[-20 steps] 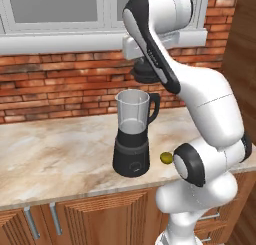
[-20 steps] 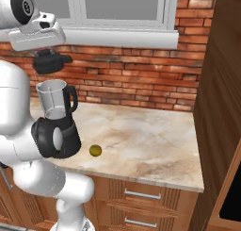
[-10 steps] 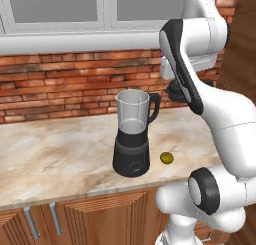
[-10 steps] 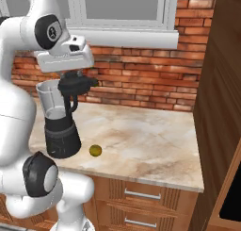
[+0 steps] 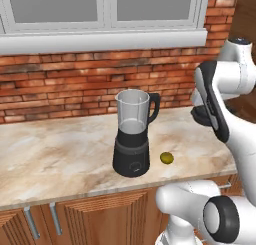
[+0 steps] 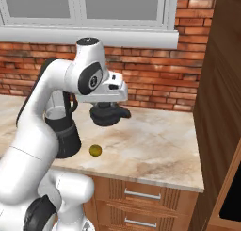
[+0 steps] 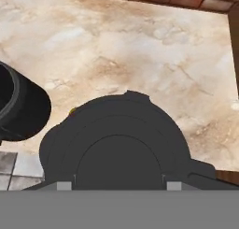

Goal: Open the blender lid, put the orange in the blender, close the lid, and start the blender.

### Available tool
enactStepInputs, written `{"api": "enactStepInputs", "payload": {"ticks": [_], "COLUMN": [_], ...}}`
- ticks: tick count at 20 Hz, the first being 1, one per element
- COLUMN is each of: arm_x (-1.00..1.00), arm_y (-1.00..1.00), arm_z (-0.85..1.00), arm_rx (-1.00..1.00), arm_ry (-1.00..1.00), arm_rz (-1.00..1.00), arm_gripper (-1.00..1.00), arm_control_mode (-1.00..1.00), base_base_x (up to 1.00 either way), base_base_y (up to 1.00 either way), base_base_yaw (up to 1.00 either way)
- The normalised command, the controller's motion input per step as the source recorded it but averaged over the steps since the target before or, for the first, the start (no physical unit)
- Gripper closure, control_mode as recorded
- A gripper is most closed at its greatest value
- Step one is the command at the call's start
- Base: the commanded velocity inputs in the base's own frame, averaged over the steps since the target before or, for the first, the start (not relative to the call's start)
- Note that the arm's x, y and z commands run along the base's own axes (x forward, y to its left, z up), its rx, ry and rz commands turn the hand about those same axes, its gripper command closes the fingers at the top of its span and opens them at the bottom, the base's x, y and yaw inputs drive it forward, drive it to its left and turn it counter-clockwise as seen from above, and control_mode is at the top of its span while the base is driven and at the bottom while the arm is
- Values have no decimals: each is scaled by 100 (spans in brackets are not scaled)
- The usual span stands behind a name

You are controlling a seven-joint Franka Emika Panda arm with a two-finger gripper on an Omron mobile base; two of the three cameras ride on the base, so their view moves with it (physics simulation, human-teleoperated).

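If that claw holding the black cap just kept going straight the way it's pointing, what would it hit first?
Most likely the marble counter. The gripper points down, carrying the blender lid above bare stone to the right of the orange and the blender. Depth is hard to judge.

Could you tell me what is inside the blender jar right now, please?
Nothing that I can see: the blender jar is open-topped and looks empty. The orange lies on the counter beside it. The pincer holds the blender lid above the counter.

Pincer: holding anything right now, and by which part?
Yes: the pincer holds the blender lid from above, apparently by its central knob, off the open blender jar, above the counter.
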Motion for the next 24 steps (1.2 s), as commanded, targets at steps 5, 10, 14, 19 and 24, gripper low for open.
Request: {"api": "enactStepInputs", "payload": {"ticks": [5, 10, 14, 19, 24], "arm_x": [17, 38, 51, 34, 7], "arm_y": [-100, -83, -43, -9, 8], "arm_z": [-54, -68, -70, -70, -58], "arm_rx": [10, 15, 4, -3, -17], "arm_ry": [9, 7, 9, 7, 0], "arm_rz": [0, 0, 0, 0, 0], "arm_gripper": [100, 100, 100, 100, 100], "arm_control_mode": [-100, -100, -100, -100, -100], "base_base_x": [0, 0, 0, 0, 0], "base_base_y": [0, 0, 0, 0, 0], "base_base_yaw": [0, 0, 0, 0, 0]}}
